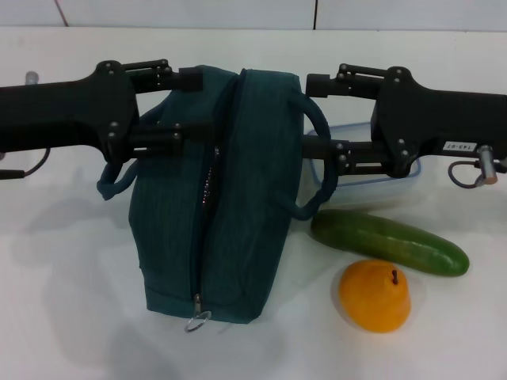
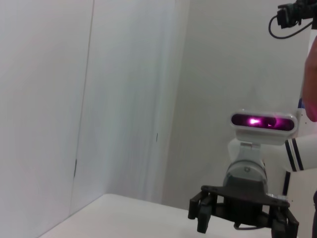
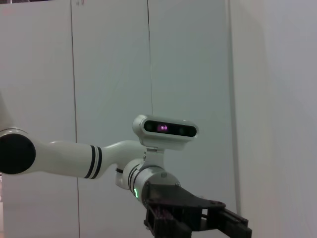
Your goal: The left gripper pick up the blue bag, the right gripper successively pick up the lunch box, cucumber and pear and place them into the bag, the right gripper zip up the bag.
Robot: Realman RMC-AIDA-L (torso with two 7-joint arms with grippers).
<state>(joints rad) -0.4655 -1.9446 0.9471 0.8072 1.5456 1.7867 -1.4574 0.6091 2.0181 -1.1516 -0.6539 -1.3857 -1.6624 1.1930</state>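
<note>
bag: the large dark teal-blue soft fabric bag [image 1: 218, 198] stands on the white tabletop [image 1: 63, 317] between the two grippers, zipper shut along its top, metal ring pull [image 1: 198, 321] at the near end.
left gripper: the black two-finger left gripper [image 1: 178, 107] reaches in from the left; its fingers [image 1: 158, 141] are spread apart, above the bag's side by a loop handle [image 1: 119, 180]; no firm hold shows.
right gripper: the black right gripper [image 1: 321, 115] with a small white label [image 1: 458, 147], its writing too small to read, has its fingers spread above the bag's other side, by the second handle.
lunch box: the clear plastic lunch box [image 1: 372, 178] sits behind the right gripper; contents cannot be told.
cucumber: the long dark green cucumber [image 1: 388, 241] lies beside the bag.
pear: the orange-yellow pear [image 1: 375, 295] sits just in front of the cucumber.
</note>
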